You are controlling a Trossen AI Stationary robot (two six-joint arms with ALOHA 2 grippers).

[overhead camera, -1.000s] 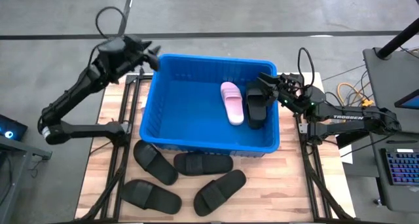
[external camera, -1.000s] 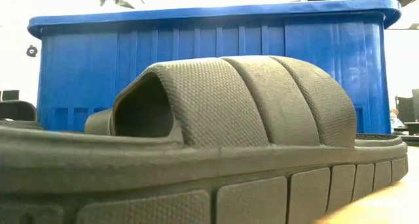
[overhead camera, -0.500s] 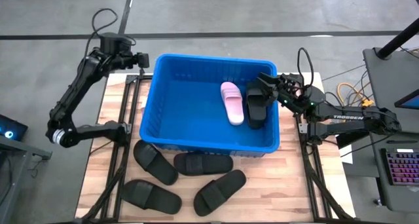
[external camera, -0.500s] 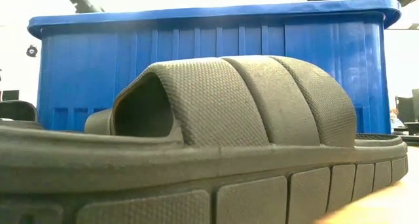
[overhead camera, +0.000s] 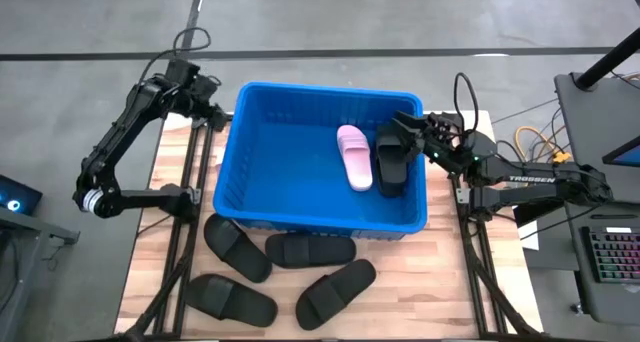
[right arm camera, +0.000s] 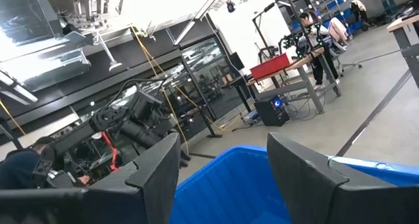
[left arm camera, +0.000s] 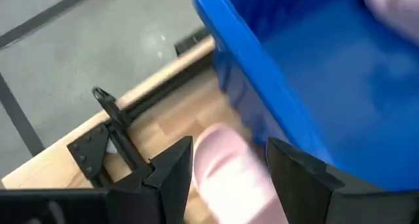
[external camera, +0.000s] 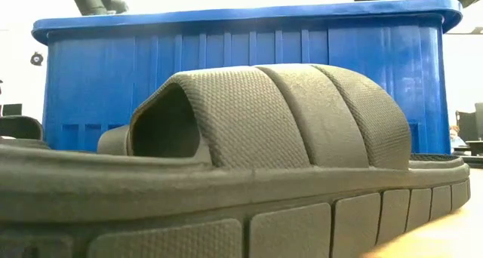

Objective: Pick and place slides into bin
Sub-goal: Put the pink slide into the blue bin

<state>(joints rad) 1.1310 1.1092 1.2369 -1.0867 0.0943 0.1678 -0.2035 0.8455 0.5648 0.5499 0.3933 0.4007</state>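
Gripping pink slide [left arm camera: 229,171], left tool [left arm camera: 226,165].

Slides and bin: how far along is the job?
Done: one pink slide and one black slide lie in the bin. In hand: the left gripper is beside the bin with something pink at it; held or not, I cannot tell. The right gripper is open at the bin's rim. Left: four black slides on the table.
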